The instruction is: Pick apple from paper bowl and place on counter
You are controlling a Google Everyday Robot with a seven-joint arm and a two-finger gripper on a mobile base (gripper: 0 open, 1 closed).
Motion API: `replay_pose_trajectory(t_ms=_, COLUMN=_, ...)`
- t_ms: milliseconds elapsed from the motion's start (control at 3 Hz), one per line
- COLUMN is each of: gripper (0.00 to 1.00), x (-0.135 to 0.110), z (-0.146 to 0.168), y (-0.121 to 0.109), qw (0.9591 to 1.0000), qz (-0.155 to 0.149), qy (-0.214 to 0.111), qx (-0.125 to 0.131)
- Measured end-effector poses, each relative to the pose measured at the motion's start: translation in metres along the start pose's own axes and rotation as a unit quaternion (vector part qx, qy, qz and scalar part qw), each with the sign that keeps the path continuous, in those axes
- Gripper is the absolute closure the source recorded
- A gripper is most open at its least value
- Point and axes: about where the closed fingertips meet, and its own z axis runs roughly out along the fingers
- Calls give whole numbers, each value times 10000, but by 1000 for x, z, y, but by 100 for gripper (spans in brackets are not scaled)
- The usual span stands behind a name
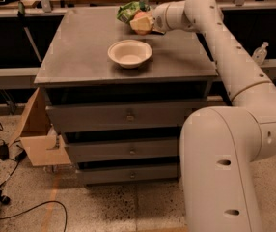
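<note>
Toward the far edge of the grey surface (80,47), gripper (146,23) clamped around the apple (139,24), green snack bag (130,9) just behind it, white paper bowl (130,54) nearer the middle, apart from the apple, cardboard box (34,134) left of the drawers.

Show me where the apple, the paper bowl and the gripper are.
apple (140,24): camera view, its pale near side.
paper bowl (120,52): camera view, its bare inner wall.
gripper (147,24): camera view, its tip, by the apple at the far edge of the counter (80,47).
</note>
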Motion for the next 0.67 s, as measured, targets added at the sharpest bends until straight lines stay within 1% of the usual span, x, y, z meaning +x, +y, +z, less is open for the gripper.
replay_pose_trajectory(t_ms=333, gripper=100, x=20, z=12, y=0, qw=9997, qz=175, qy=111, qx=-87)
replay_pose_trajectory(t_ms=667, gripper=82, x=34, z=20, y=3, qw=9991, qz=283, qy=233, qx=-210)
